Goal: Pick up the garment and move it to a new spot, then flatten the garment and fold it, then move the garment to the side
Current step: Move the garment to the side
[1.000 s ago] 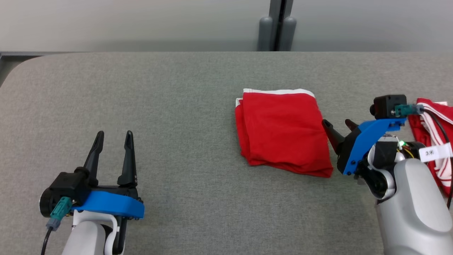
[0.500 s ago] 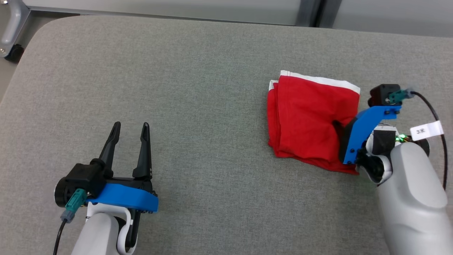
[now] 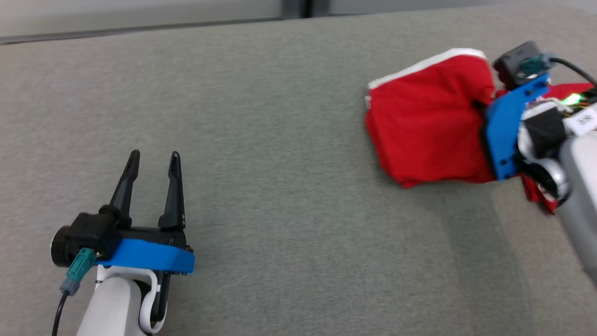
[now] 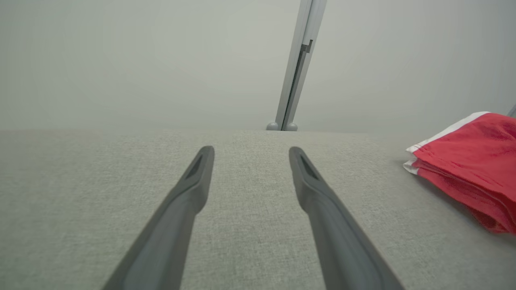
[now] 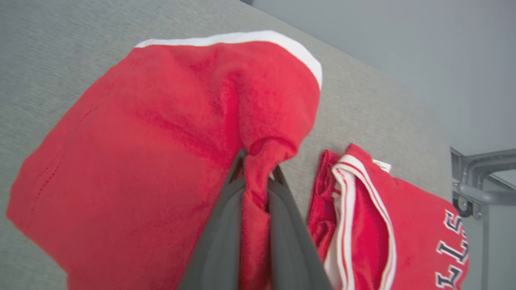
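The red garment, folded and edged with a white band, sits toward the far right of the grey desk. The right hand comes at it from the right, its 2 dark fingers pressed together on a bunched fold at the garment's right edge, so a ridge of red cloth stands squeezed between them. The cloth puckers toward that pinch, and the rest spreads away to the left. I cannot tell whether its left end rests on the desk or hangs just above it.

Just to the right of the pinch, under the right arm, lies a second red garment with white stripes and dark lettering, close beside the first.

The left hand is at the near left, well apart from the garment, with its 2 fingers spread and pointing toward the far edge, nothing between them, and bare grey desk beneath.
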Tool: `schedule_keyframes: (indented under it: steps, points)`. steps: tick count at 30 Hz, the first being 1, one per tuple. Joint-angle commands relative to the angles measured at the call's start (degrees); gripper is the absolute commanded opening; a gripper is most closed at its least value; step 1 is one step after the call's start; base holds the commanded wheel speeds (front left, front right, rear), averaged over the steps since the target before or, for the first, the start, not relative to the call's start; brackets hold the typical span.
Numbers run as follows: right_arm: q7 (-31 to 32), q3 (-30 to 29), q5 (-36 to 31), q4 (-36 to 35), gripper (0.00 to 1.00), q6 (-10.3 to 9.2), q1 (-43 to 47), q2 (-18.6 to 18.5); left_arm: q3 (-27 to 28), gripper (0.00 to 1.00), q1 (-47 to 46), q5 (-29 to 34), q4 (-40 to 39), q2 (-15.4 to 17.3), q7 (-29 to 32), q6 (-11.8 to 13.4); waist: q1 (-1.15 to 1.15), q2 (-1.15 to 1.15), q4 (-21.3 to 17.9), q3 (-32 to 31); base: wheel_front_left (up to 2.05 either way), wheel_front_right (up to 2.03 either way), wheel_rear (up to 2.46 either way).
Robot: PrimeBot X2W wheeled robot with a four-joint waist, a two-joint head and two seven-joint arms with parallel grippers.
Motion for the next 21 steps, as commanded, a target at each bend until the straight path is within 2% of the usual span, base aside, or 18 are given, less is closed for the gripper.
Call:
schedule_keyframes:
  steps: [1, 8, 13, 17, 21]
  points:
    - [0.41, 0.87, 1.1, -0.9, 0.0, -0.01, -1.29, -2.49, 0.08, 1.0, -0.39, 0.39, -0.69, 0.2, -0.24, -0.31, 0.0, 0.0, -2.32, -0.42, 0.0, 0.0, 0.0]
    - [-2.45, 4.79, 4.14, -2.99, 0.0, -0.01, -2.83, -16.34, -1.9, 1.0, -3.47, 1.05, -2.54, 1.54, -0.13, -0.23, 0.0, 0.0, -6.15, 4.3, 0.0, 0.0, 0.0]
    - [-8.78, 6.11, 5.92, -0.78, 0.0, -0.01, -3.42, -22.22, -2.66, 1.0, -4.7, 1.3, -4.46, 4.0, 1.38, -0.25, 0.0, 0.0, -7.52, 8.24, 0.0, 0.0, 0.0]
    - [-12.3, 5.2, 2.66, 2.59, 0.0, -0.02, -4.42, -24.2, -2.26, 1.0, -5.34, 1.5, -7.45, 6.05, 3.0, -0.2, 0.0, 0.0, -8.06, 11.22, 0.0, 0.0, 0.0]
    - [-16.79, 2.22, -1.18, 6.11, 0.0, -0.02, -3.97, -21.95, -1.92, 1.0, -5.26, 1.39, -10.3, 7.58, 4.73, -0.1, 0.0, 0.0, -8.41, 13.36, 0.0, 0.0, 0.0]
